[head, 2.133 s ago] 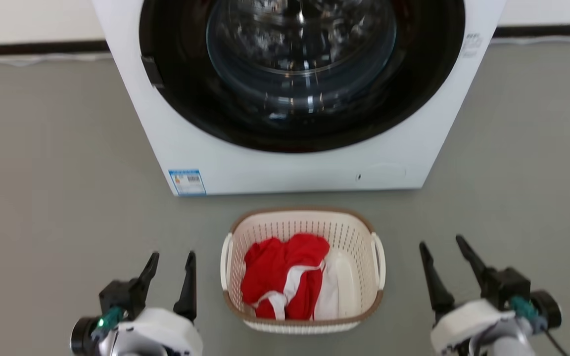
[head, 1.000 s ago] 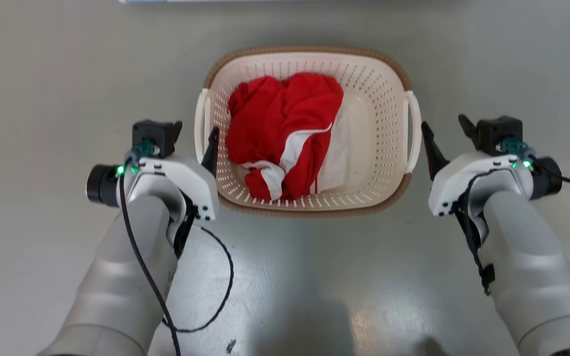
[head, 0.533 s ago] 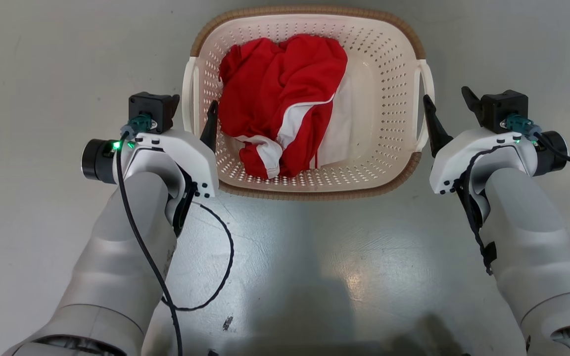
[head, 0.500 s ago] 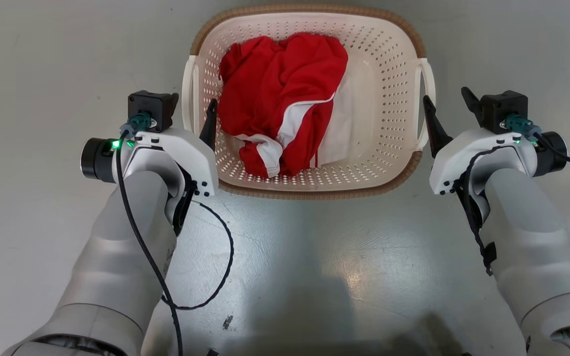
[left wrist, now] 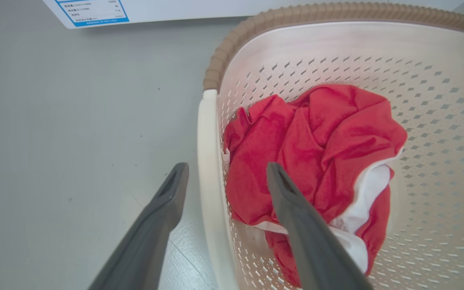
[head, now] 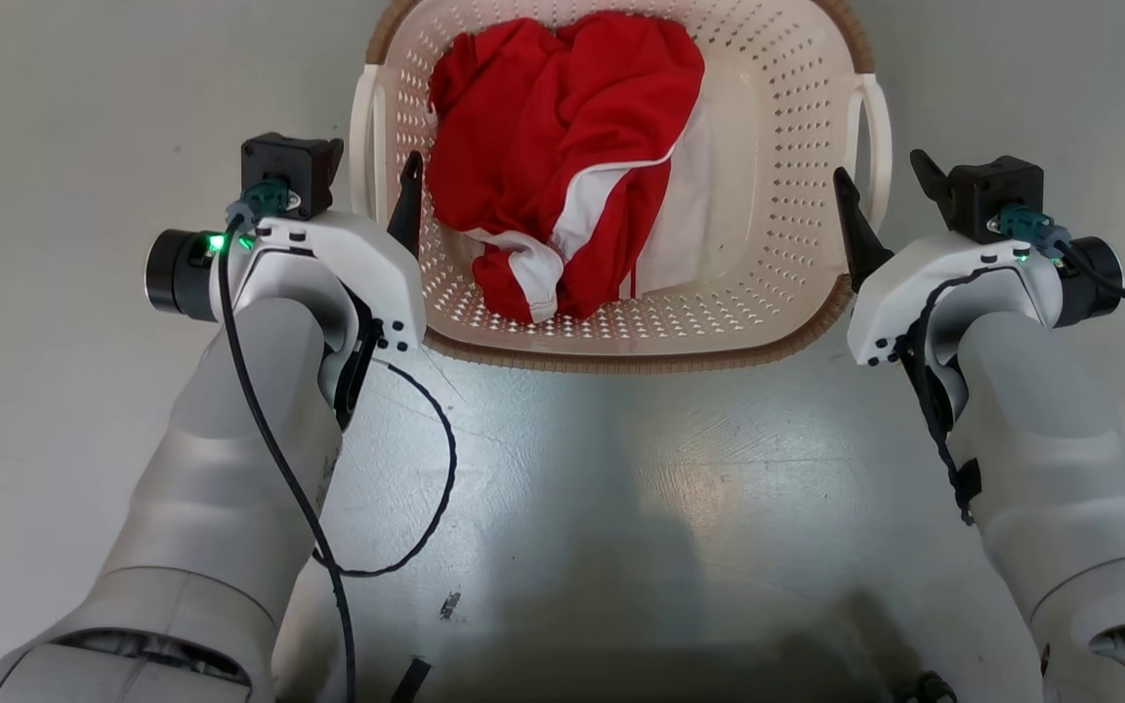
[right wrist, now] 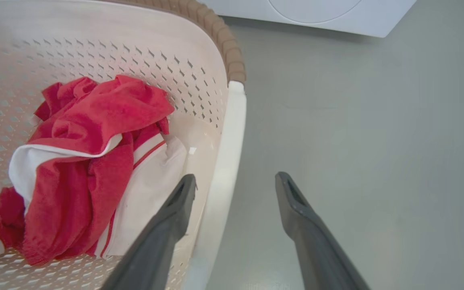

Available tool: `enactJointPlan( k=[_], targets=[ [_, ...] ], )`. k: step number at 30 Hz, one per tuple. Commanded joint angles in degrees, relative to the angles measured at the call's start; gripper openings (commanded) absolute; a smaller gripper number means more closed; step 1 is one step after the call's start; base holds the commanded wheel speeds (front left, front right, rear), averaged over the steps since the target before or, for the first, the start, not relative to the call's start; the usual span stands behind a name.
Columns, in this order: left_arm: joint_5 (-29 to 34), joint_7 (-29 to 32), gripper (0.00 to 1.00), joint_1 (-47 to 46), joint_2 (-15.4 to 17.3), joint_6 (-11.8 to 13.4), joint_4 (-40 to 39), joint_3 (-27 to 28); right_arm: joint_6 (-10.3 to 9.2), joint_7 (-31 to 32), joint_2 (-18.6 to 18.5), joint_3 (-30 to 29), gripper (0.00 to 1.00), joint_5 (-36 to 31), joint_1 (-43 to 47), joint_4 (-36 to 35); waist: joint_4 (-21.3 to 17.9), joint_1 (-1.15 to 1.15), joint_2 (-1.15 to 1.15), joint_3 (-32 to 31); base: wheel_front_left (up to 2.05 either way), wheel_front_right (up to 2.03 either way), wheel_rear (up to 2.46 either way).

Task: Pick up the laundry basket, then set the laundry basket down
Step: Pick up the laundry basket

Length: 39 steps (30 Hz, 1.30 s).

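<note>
Three views, all aimed at the laundry basket (head: 797, 195) from its near side.
Your head view looks steeply down from above the floor (head: 621, 488), the left forearm (head: 250, 469) and right forearm (head: 1041, 469) rising from its near edge, the basket cut by its far edge. Your left wrist view sits low and close at the basket's left handle (left wrist: 210, 181), facing far along its jaws; your right wrist view mirrors it at the right handle (right wrist: 224, 161). All three share the red-and-white clothes (left wrist: 316, 141); both wrist views catch the washing machine (right wrist: 316, 16) at the far end.
</note>
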Motion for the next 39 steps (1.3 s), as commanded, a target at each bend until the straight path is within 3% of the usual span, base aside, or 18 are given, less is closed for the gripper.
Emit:
enactJointPlan(
  k=[1, 33, 34, 35, 39],
  targets=[
    [0.22, -0.34, 1.0, -0.16, 1.53, 0.55, -0.05, 0.6, 0.35, -0.75, 0.87, 1.11, 1.0, 0.48, 0.22, -0.03, 0.15, 0.0, 0.0, 0.76, 0.0, 0.0, 0.0],
    [-2.01, 3.45, 1.0, -8.36, 1.05, -0.67, 7.8, -4.4, 0.35, 2.17, 0.87, 8.17, 1.0, 8.27, -7.08, 6.41, 0.3, 0.0, 0.0, 4.02, 0.0, 0.0, 0.0],
    [-2.3, 3.42, 0.64, -8.39, 1.05, -0.71, 7.83, -4.42, 0.35, 2.03, 0.87, 8.21, 0.71, 8.34, -7.13, 6.43, 0.29, 0.0, 0.0, 4.0, 0.0, 0.0, 0.0],
    [-2.53, 3.34, 0.0, -8.42, 1.05, -0.81, 7.81, -4.54, 0.35, 2.04, 0.87, 8.29, 0.0, 8.53, -7.1, 6.5, 0.3, 0.0, 0.0, 3.97, 0.0, 0.0, 0.0],
    [-2.82, 2.27, 0.0, -8.67, 1.05, -0.14, 7.55, -5.34, 0.35, 3.13, 0.87, 8.81, 0.0, 9.53, -6.73, 6.86, 0.22, 0.0, 0.0, 3.83, 0.0, 0.0, 0.0]
  ],
)
